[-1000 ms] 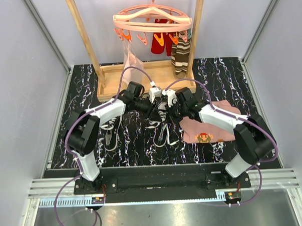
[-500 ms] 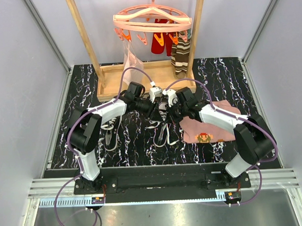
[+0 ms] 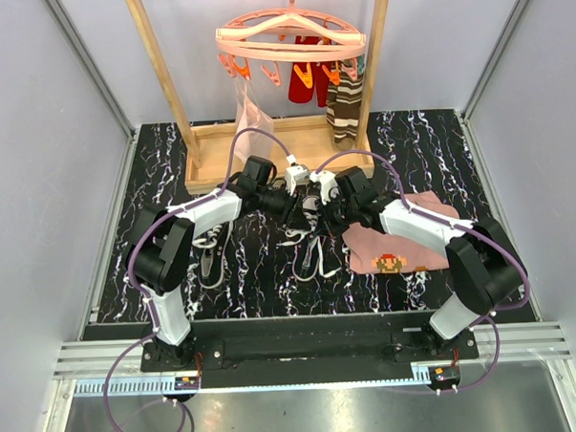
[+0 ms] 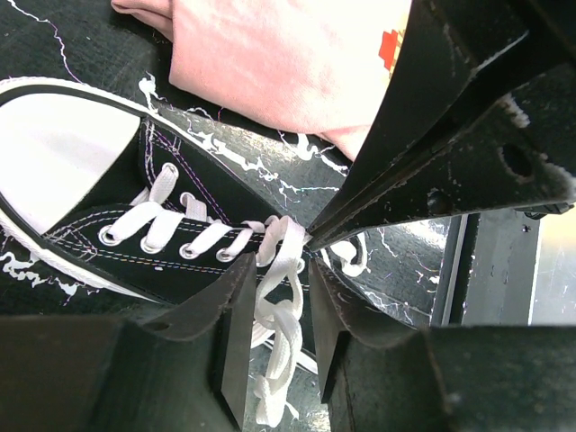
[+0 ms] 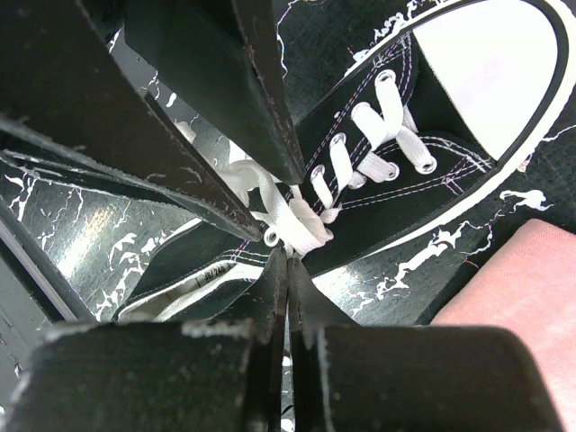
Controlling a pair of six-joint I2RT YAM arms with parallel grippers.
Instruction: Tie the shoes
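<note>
Two black sneakers with white toe caps lie on the dark marble table. The left shoe lies apart, beside the left arm. Both grippers meet over the right shoe. My left gripper is open, and a twisted loop of white lace hangs between its fingers. My right gripper is shut on the lace at the shoe's top eyelets. The right shoe's toe cap shows in the left wrist view and the right wrist view. From above, the left gripper and the right gripper almost touch.
A pink cloth with a pixel figure lies right of the shoe, under the right arm. A wooden rack base stands just behind the grippers. A pink peg hanger holds striped socks above it.
My left gripper has shifted slightly toward the right gripper over the shoe. The right arm and both shoes have stayed in place.
</note>
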